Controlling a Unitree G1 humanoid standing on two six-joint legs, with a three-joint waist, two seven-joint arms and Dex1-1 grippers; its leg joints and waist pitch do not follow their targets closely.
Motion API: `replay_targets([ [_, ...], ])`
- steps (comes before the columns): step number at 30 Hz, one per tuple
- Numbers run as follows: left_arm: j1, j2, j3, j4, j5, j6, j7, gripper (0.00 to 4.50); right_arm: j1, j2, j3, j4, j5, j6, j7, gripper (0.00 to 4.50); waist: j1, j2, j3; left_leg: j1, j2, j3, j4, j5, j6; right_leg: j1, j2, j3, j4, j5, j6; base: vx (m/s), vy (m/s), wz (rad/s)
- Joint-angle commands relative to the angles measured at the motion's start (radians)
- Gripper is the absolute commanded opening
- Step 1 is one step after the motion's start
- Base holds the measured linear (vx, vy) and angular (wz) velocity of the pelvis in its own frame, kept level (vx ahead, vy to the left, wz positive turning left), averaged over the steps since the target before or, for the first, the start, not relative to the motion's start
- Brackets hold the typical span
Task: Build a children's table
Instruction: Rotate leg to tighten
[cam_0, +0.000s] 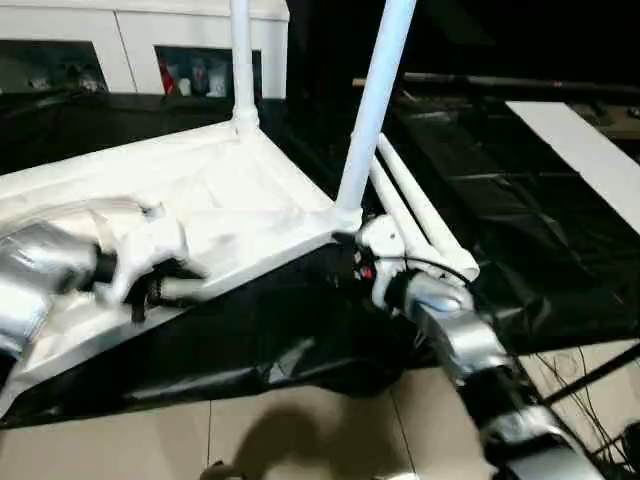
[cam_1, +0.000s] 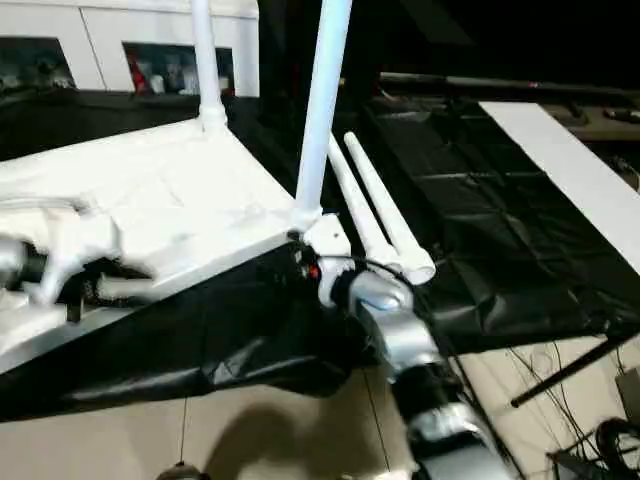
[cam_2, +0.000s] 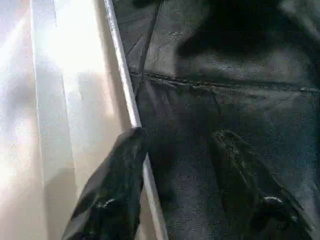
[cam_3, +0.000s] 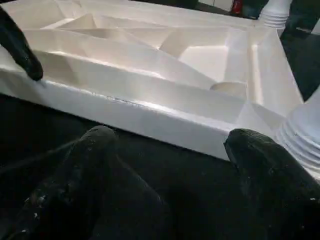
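The white plastic tabletop (cam_0: 215, 200) lies upside down on black sheeting, its ribbed underside facing up; it sits at an angle, one corner pointing toward the near right; shallow ribs divide the underside into compartments, and a rim runs along its near edge. Two white legs already stand upright in corner sockets; one leg (cam_0: 375, 105) rises from the near right corner, slightly tilted; the other leg (cam_0: 241, 65) stands in the far corner. Two more tapered legs (cam_0: 420, 215) lie flat, side by side and touching, just right of the tabletop.
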Motion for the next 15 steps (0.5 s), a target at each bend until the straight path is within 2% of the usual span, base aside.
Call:
replay_targets([
  [1,-0.008,-0.037,-0.053,0.012,0.053,0.036,0.077,2.66,0.004,-0.016,-0.015,-0.014,-0.015,0.008,-0.004,3.85,-0.006,0.031,-0.058,0.015,-0.010,0.011,-0.069,-0.277,-0.044,0.040,-0.057,0.047,-0.083,-0.178,-0.171,0.000,0.000,0.00],
  [4,-0.025,-0.054,-0.067,0.034,0.079,0.026,0.121,3.07,0.006,-0.023,-0.019,-0.020,-0.016,0.018,-0.009,3.85,-0.004,0.030,-0.062,0.012,-0.011,0.009,-0.068,-0.264,-0.043,0.046,-0.061,0.048,-0.086,-0.203,-0.157,0.000,0.000,0.00],
  [5,-0.044,-0.072,-0.064,0.065,0.106,0.000,0.173,3.06,0.006,-0.024,-0.019,-0.023,-0.016,0.022,-0.012,3.85,-0.006,0.032,-0.067,0.010,-0.012,0.007,-0.066,-0.236,-0.044,0.047,-0.057,0.046,-0.080,-0.147,-0.164,0.000,0.000,0.00],
  [6,-0.057,-0.090,-0.057,0.091,0.132,-0.019,0.208,3.06,0.008,-0.027,-0.017,-0.032,-0.013,0.029,-0.015,3.85,-0.008,0.031,-0.066,0.009,-0.013,0.009,-0.065,-0.232,-0.043,0.047,-0.054,0.046,-0.080,-0.131,-0.167,0.000,0.000,0.00],
  [8,-0.084,-0.118,-0.043,0.134,0.171,-0.038,0.273,3.31,0.008,-0.031,-0.013,-0.036,-0.016,0.029,-0.026,3.85,-0.007,0.030,-0.070,0.009,-0.015,0.008,-0.061,-0.203,-0.037,0.052,-0.054,0.045,-0.075,-0.075,-0.171,0.000,0.000,0.00],
  [9,-0.092,-0.125,-0.040,0.143,0.183,-0.039,0.295,3.48,0.008,-0.031,-0.011,-0.039,-0.016,0.031,-0.027,3.85,-0.006,0.034,-0.071,0.007,-0.015,0.006,-0.061,-0.198,-0.037,0.054,-0.055,0.044,-0.073,-0.066,-0.173,0.000,0.000,0.00],
  [10,-0.102,-0.133,-0.039,0.154,0.195,-0.039,0.324,3.48,0.008,-0.031,-0.010,-0.039,-0.017,0.030,-0.029,3.85,-0.007,0.030,-0.071,0.007,-0.015,0.006,-0.061,-0.194,-0.036,0.055,-0.055,0.044,-0.073,-0.059,-0.175,0.000,0.000,0.00],
  [13,-0.119,-0.149,-0.043,0.171,0.214,-0.058,0.380,3.58,0.010,-0.031,-0.008,-0.041,-0.021,0.025,-0.036,3.85,-0.008,0.037,-0.073,0.007,-0.016,0.006,-0.058,-0.189,-0.033,0.055,-0.054,0.043,-0.069,-0.019,-0.187,0.000,0.000,0.00],
  [15,-0.132,-0.169,-0.039,0.183,0.212,-0.058,0.416,3.90,0.014,-0.032,-0.010,-0.044,-0.025,0.023,-0.041,3.85,-0.008,0.040,-0.073,0.009,-0.016,0.007,-0.057,-0.197,-0.034,0.054,-0.053,0.043,-0.070,-0.019,-0.192,0.000,0.000,0.00],
])
